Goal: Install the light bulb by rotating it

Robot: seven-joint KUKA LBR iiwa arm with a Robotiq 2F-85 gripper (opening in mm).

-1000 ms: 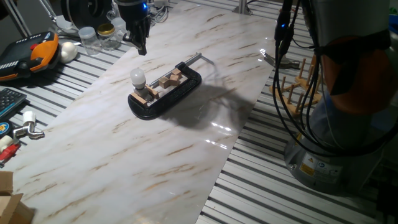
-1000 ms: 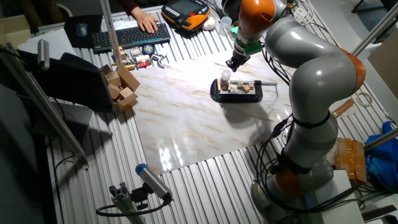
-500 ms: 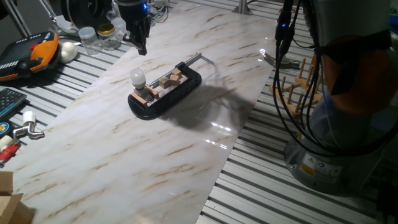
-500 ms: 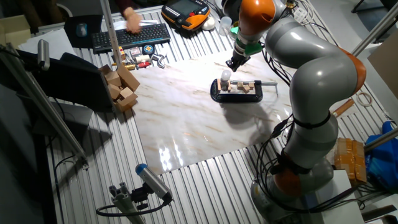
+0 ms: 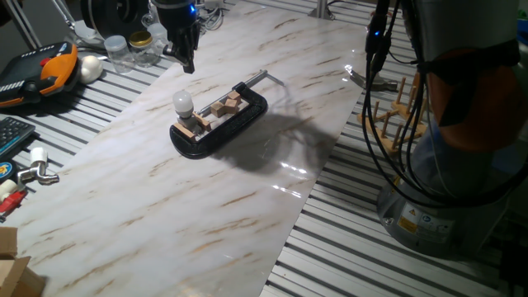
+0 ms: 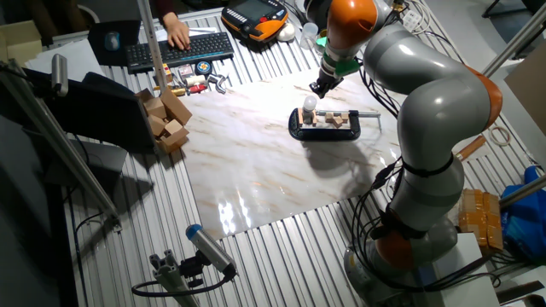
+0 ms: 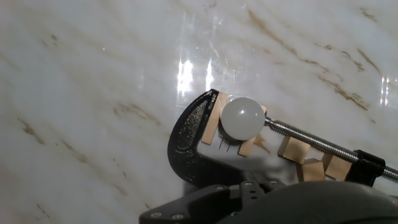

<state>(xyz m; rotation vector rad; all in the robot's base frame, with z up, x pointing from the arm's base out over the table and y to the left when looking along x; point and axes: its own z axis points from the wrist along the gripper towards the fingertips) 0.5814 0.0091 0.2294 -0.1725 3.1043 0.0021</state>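
Claw [image 5: 187,64] hangs above the marble desk [image 5: 247,190], holding nothing and well clear of the light bulb [image 5: 182,103]; how far its fingers are parted cannot be told. That bulb stands upright between small wooden blocks [image 5: 226,104] at one end of the black clamp [image 5: 239,124]

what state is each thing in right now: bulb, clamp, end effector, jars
light bulb: upright in its holder, globe up, held by nothing.
black clamp: flat on the marble slab, wood blocks between its ends.
end effector: above and behind the bulb, touching nothing; open or shut cannot be told.
jars: upright at the table's edge, lids on.
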